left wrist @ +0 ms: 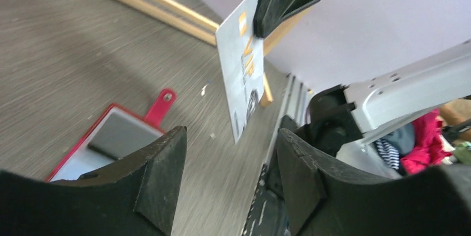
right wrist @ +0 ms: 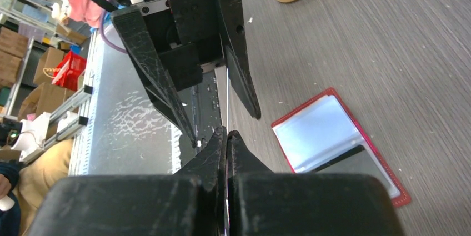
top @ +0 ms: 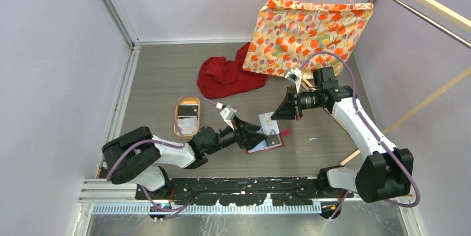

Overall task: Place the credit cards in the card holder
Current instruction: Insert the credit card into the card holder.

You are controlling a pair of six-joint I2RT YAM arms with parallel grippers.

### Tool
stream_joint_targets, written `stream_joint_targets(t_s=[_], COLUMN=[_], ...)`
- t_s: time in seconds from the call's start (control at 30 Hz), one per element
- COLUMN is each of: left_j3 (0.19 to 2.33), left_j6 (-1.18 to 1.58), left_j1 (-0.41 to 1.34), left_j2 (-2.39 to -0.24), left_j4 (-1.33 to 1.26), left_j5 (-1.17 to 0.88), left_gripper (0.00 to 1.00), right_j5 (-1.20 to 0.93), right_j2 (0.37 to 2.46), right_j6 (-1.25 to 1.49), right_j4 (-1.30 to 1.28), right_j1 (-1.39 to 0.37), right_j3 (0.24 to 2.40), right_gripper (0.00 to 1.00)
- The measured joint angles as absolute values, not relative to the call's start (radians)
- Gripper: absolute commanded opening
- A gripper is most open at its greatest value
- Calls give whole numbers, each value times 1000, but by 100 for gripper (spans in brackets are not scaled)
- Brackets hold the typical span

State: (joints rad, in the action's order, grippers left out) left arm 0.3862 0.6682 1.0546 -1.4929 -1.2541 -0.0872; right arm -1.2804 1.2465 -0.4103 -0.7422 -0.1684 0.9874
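A whitish credit card (left wrist: 240, 75) with orange print is held nearly flat above the table, one edge pinched in my shut right gripper (right wrist: 226, 134). In the right wrist view the card (right wrist: 227, 100) shows edge-on as a thin white line. My left gripper (left wrist: 230, 133) is open, one finger on each side of the card's free end, with gaps showing. The red card holder (top: 271, 141) lies open on the table below both grippers, its clear pocket (right wrist: 319, 130) facing up and its snap tab (left wrist: 161, 105) sticking out. More cards (top: 188, 111) lie in the tan tray.
The tan oval tray (top: 179, 130) sits to the left of the holder. A red cloth (top: 228, 75) lies at the back, with a floral bag (top: 308, 30) on a hanger behind it. Wooden rails (top: 422, 103) run along the right side.
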Motion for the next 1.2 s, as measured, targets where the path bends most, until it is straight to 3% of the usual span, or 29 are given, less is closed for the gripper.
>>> stream_joint_targets(t_s=[0.23, 0.47, 0.67, 0.9, 1.2], left_j3=[310, 310, 314, 329, 359], left_j6=[669, 685, 728, 796, 868], left_j1=[1016, 1011, 1004, 982, 972], left_j2=[-1291, -1179, -1288, -1484, -1624], left_j4=[-1002, -771, -743, -822, -923], left_j5=[-40, 68, 94, 57, -14], left_gripper=[65, 53, 46, 34, 26], right_j5=[-1148, -941, -804, -794, -796], right_j2=[1290, 1358, 1390, 1435, 1468], right_j6=[-279, -12, 154, 231, 320], right_j4=[-612, -410, -303, -262, -236], right_j1=[-168, -167, -167, -165, -165], right_j3=[908, 767, 749, 749, 740], right_gripper=[1, 1, 1, 1, 1])
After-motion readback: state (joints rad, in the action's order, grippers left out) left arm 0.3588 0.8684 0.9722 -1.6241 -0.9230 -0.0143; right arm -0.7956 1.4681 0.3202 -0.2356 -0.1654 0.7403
